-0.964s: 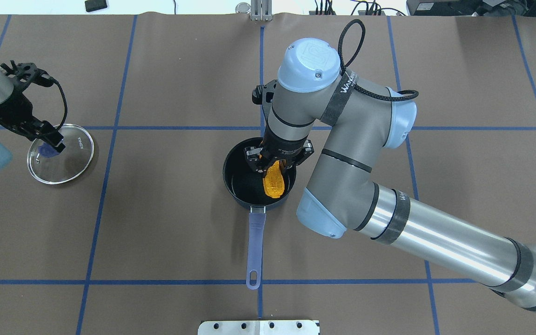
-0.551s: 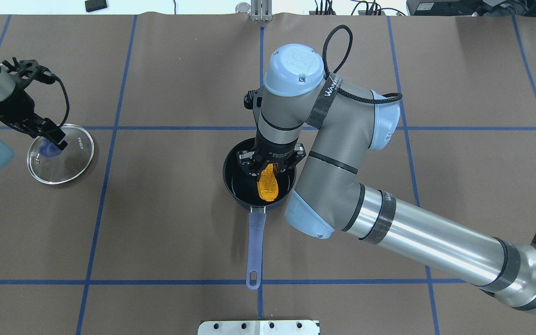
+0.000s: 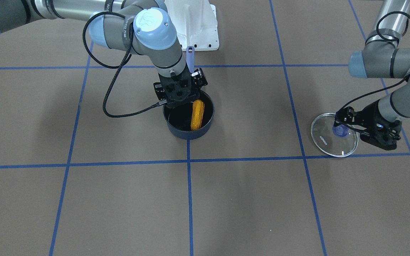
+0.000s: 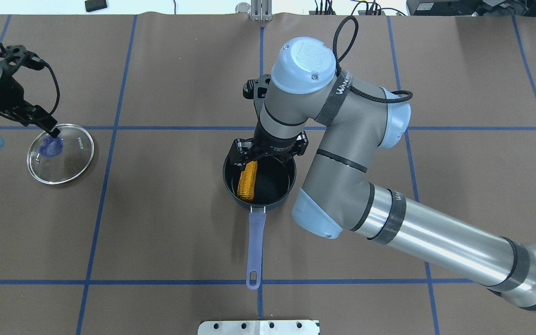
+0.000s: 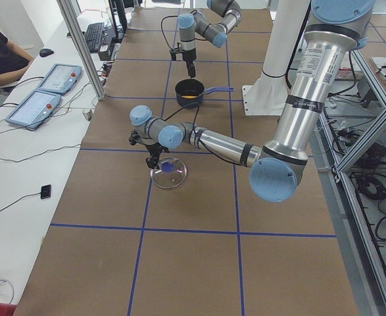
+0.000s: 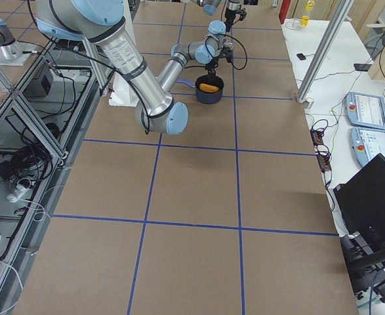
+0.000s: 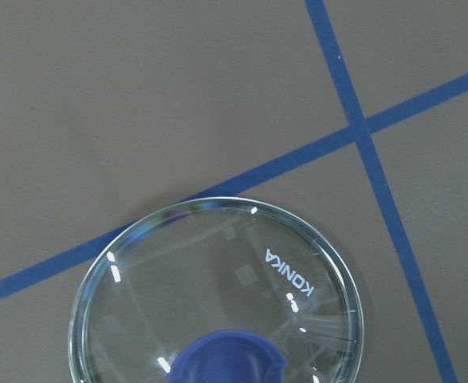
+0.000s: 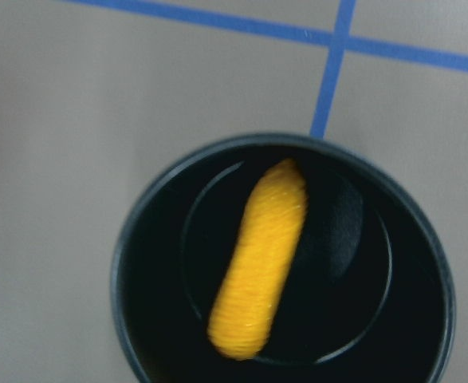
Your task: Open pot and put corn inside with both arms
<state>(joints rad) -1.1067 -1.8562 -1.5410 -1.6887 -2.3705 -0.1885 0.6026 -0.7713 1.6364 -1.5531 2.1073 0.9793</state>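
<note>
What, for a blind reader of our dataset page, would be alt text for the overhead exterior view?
A yellow corn cob lies inside the open dark pot at centre, with the right tool open just above its far rim. At far left, the left tool hangs over a flat glass lid.

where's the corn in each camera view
Exterior front-facing: corn upper middle, in the pot
Overhead: centre, pot's left half
Exterior left: top, tiny
Exterior right: top, tiny
Left wrist: not in it
Right wrist: centre
Shared landmark: the pot around it
</note>
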